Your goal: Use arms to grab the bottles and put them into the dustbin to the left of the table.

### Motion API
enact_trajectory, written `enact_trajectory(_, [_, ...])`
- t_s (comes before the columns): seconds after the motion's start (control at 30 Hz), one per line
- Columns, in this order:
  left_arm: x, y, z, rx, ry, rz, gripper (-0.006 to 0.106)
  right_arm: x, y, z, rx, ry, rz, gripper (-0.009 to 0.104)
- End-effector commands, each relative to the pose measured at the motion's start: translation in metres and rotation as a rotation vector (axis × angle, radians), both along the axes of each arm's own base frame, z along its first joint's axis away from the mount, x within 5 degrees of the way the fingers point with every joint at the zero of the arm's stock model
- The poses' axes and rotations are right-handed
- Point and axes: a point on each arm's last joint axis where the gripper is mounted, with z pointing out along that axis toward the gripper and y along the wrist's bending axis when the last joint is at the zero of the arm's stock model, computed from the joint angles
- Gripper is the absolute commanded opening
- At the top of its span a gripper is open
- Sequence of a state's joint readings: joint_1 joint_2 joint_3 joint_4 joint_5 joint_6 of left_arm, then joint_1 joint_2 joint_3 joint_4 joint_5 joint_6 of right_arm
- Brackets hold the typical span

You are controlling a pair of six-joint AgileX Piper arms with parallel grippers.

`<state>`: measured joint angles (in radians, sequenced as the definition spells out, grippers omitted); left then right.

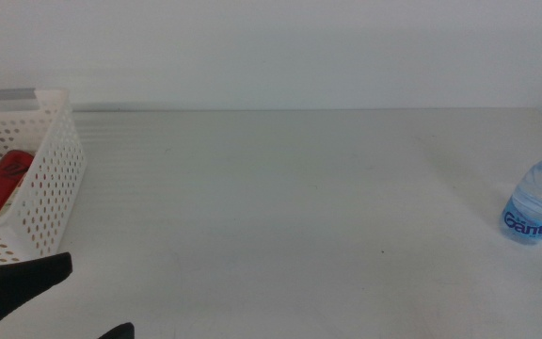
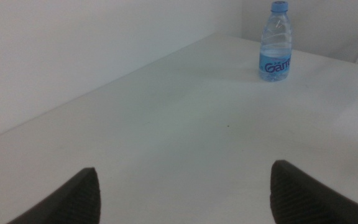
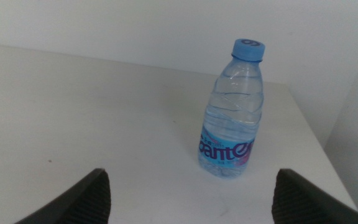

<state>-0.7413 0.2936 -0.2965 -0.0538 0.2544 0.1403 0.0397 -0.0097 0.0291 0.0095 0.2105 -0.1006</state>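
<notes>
Middle view: one water bottle (image 1: 540, 203) upright at right edge of bench (image 1: 280, 207); one red can (image 1: 0, 184) inside dustbin (image 1: 28, 169), upper left. Left wrist view: left gripper (image 2: 185, 193) fingers released, bottle far, upper right. Right wrist view: right gripper (image 3: 191, 196) fingers spread, empty, bottle centred (likely light, thin-walled, slippery; best gripped at labelled waist).

Left gripper (image 2: 182, 193) and right gripper (image 3: 188, 196) are each shown as two dark, matte, rounded jaw tips; nothing else is seen.
</notes>
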Motion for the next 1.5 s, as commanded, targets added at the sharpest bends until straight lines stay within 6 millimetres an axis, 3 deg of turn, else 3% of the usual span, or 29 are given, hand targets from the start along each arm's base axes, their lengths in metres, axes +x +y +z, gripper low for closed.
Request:
enact_trajectory(0.0, [0.002, -0.001, 0.015, -0.077, -0.055, 0.002, 0.09, -0.002, 0.0, 0.013, 0.027, -0.113, -0.003, 0.068])
enact_trajectory(0.2, [0.002, -0.001, 0.015, -0.077, -0.055, 0.002, 0.09, 0.006, 0.001, 0.044, 0.008, -0.043, 0.002, 0.068])
enact_trajectory(0.37, [0.002, -0.001, 0.015, -0.077, -0.055, 0.002, 0.09, 0.031, 0.001, 0.074, -0.032, -0.034, 0.003, 0.068])
enact_trajectory(0.47, [0.002, -0.001, 0.015, -0.077, -0.055, 0.002, 0.09, 0.05, 0.001, 0.08, -0.033, -0.028, -0.002, 0.068])
enact_trajectory(0.97, [0.002, -0.001, 0.015, -0.077, -0.055, 0.002, 0.09, 0.118, 0.002, 0.046, -0.023, 0.077, -0.021, 0.068])
enact_trajectory(1.3, [0.002, -0.001, 0.015, -0.077, -0.055, 0.002, 0.09, 0.145, 0.002, 0.024, 0.081, 0.076, -0.05, 0.068])
enact_trajectory(1.47, [0.002, -0.001, 0.015, -0.077, -0.055, 0.002, 0.09, 0.154, 0.002, 0.017, 0.05, -0.014, -0.049, 0.068])
